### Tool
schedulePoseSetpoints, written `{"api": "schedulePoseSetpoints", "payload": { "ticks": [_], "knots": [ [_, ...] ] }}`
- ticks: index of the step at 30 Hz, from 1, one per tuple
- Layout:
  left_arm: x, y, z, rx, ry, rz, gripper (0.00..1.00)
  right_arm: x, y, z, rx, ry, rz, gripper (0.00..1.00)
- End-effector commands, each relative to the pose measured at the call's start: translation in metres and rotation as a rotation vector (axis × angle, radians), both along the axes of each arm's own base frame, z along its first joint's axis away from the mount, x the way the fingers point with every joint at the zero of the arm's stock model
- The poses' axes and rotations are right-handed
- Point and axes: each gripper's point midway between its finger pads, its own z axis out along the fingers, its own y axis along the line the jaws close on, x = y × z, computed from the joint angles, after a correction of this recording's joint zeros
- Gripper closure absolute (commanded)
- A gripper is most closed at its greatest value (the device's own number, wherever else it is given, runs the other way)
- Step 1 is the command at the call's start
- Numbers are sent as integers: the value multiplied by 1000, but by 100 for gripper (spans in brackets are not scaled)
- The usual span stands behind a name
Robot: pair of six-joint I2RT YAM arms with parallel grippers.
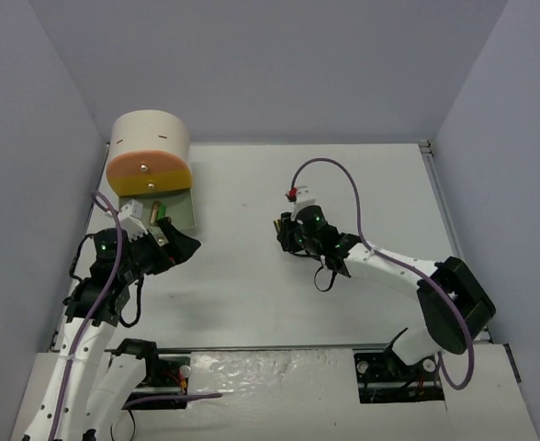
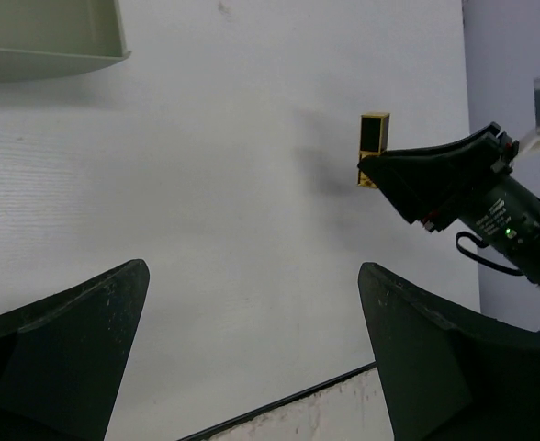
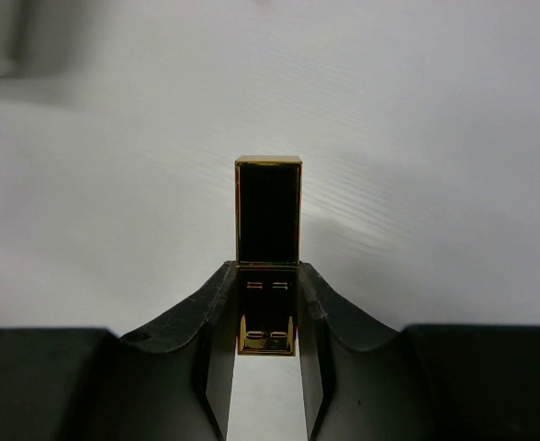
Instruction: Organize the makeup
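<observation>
Tube (image 3: 268,211): gold and black, near the middle of the table (image 1: 371,184), gripped at its lower end.
Right gripper (image 3: 268,276): closed on the tube, with both fingers (image 3: 210,308) pressed against its sides.
Long axis: it runs crosswise to the gripper, across the way the fingers point; most of the length sticks out free.
Contact with table: none; a shadow is seen apart from the tube.
Left gripper (image 2: 253,276): spread fully, nothing held, well apart from the tube.
Drawer (image 1: 185,204): green, standing open below the drum box (image 1: 151,138) at the far left corner; small items are seen inside.
Coming move: the tube is judged to go leftward to the drawer, across bare table.
Obstacle: the left gripper hangs just beside the drawer's near end and could be struck.
</observation>
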Motion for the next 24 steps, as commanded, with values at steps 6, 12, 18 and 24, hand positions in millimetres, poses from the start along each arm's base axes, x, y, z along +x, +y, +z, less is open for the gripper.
{"api": "schedulePoseSetpoints", "payload": {
  "ticks": [6, 12, 18, 24],
  "knots": [
    [11, -54, 54, -152, -123, -86, 3, -60, 124, 118, 288, -378, 327, 100],
    [13, -72, 43, -108, -106, -83, 3, -80, 149, 125, 307, -416, 401, 100],
    [16, -82, 34, -95, -96, -78, 8, -97, 159, 133, 352, -428, 463, 100],
    [18, -90, 28, -103, -91, -84, 32, -100, 158, 137, 378, -436, 466, 100]
  ]
}}
